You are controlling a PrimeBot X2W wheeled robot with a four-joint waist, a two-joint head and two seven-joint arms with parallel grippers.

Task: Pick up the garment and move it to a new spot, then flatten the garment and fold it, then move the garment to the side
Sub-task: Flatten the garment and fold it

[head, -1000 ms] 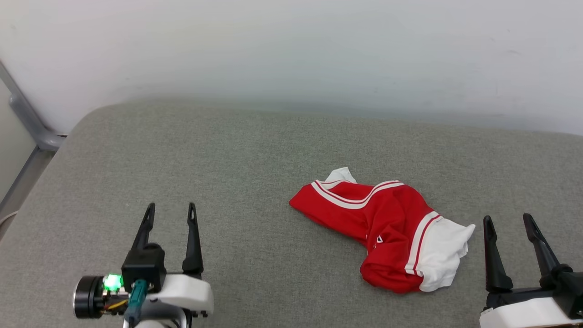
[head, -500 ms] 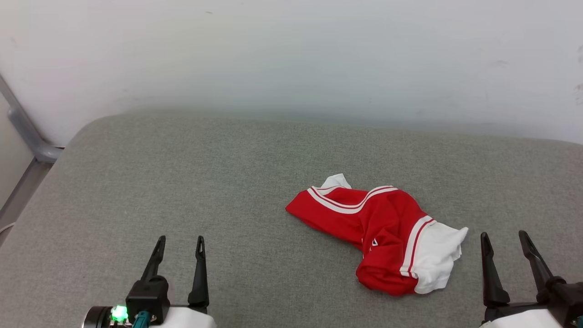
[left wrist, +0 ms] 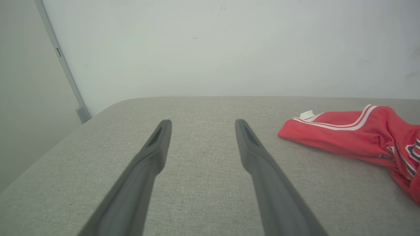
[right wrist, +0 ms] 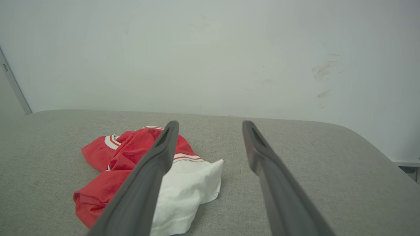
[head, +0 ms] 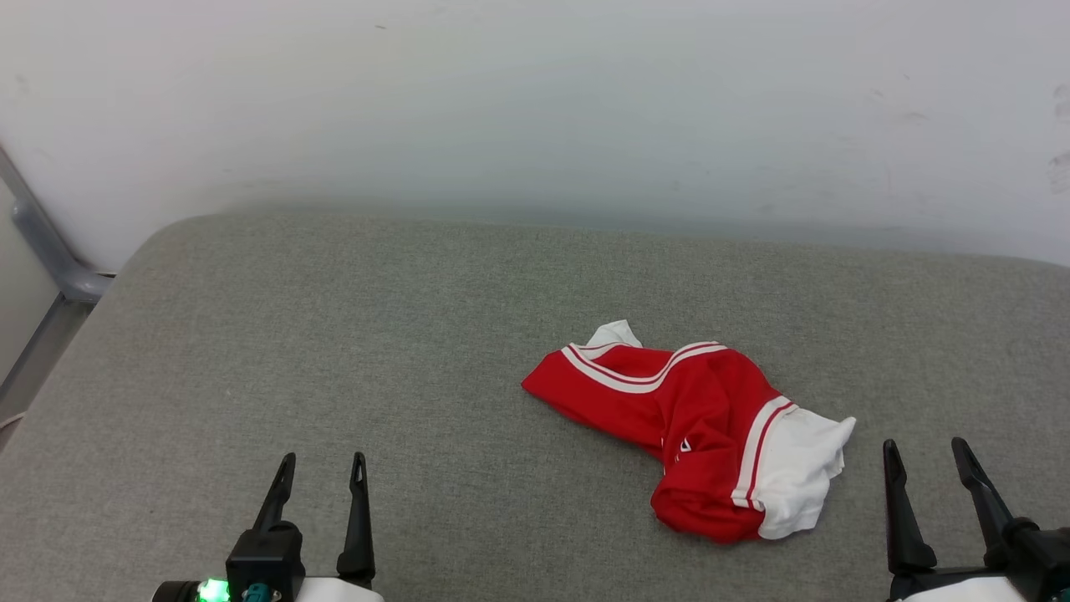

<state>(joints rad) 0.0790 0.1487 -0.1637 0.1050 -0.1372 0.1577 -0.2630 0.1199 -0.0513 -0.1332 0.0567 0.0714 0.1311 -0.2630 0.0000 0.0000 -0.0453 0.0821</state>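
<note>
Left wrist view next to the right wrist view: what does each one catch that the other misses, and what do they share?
Left wrist view: the open left gripper and dark lettering on the cloth.
Right wrist view: the open right gripper, a white sleeve and wall scuffs.
Both: the crumpled red shirt, the grey table top it lies on, and the white wall.

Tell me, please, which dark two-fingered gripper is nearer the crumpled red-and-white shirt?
The right gripper, beside the white sleeve of the shirt; the left gripper sits well apart.
</note>
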